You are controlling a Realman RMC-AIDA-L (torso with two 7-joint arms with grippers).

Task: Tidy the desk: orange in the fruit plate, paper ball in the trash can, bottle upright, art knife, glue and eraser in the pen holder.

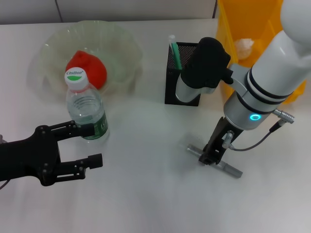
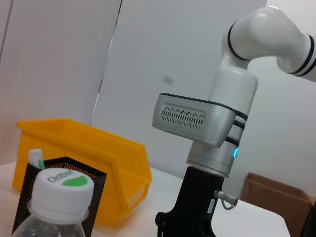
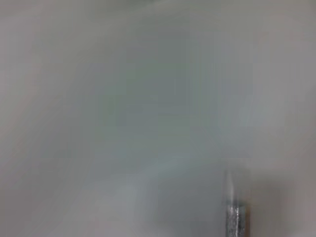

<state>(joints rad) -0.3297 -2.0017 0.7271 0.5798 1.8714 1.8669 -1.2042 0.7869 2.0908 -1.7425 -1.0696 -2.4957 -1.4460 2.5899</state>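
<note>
A: Where's the knife [image 1: 215,160]?
B: Flat on the tabletop [image 1: 146,194], lower right of the head view. The right gripper [image 1: 212,156] is down on its middle; I can't tell whether it's clamped yet.
A: Risk?
B: A thin, flat handle may slip or pivot on lifting. The left gripper [image 1: 83,145], fingers apart, sits beside the upright bottle [image 1: 86,108] and could topple it.

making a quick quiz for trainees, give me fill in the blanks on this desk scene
1. The orange lies in the fruit ____.
2. The water bottle stands ____ on the desk.
3. The right gripper is down at the gray art ____ on the desk.
4. The black mesh pen holder stands beside the ____ bin.

Missing words: plate; upright; knife; yellow
</note>
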